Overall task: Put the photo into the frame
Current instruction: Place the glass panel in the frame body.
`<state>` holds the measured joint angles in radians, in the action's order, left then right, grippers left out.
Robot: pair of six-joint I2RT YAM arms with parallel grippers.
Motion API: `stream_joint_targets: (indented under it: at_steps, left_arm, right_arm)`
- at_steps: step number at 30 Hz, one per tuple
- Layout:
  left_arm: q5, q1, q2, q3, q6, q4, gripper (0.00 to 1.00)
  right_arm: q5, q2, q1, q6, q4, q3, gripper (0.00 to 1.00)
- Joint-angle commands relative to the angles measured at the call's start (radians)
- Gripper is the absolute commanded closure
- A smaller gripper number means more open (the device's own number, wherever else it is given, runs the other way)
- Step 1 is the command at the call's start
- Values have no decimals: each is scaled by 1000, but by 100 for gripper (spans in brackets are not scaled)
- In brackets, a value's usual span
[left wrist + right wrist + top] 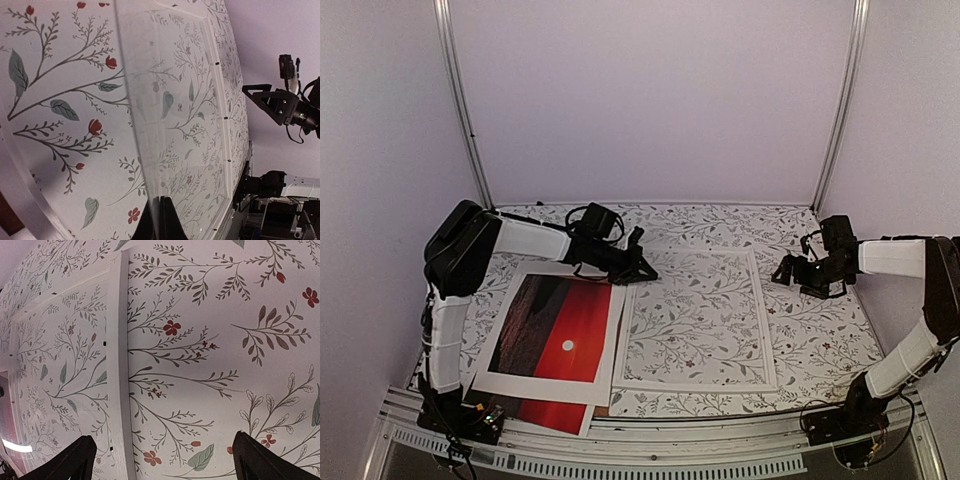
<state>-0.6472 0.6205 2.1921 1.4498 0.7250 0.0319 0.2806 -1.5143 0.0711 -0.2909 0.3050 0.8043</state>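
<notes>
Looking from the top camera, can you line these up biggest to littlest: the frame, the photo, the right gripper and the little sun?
1. frame
2. photo, though it is partly under a white mat, so its full size is unsure
3. right gripper
4. sun

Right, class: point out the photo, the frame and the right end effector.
photo (pixel 572 318), top view, red sky above the sun.
frame (pixel 763 320), top view, its right rail.
right end effector (pixel 796 280), top view, between its open fingertips.

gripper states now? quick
left gripper: shut, at the frame edge; whether it grips it cannot be told
right gripper: open, holding nothing
</notes>
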Motion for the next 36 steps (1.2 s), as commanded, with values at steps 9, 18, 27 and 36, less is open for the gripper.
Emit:
stream_joint_targets:
  at_steps: [9, 18, 27, 36]
  left_arm:
    - [-25, 3, 24, 37, -20, 26, 100]
    - [-19, 2, 25, 50, -26, 39, 100]
    - [-15, 3, 30, 67, -32, 49, 100]
    - [-13, 11, 29, 61, -30, 48, 98]
  right_arm:
    - [-7, -14, 5, 10, -17, 1, 1]
    - [-3, -15, 6, 10, -15, 6, 1]
    - [-4, -17, 5, 10, -16, 1, 1]
    - [-3, -17, 6, 9, -20, -2, 1]
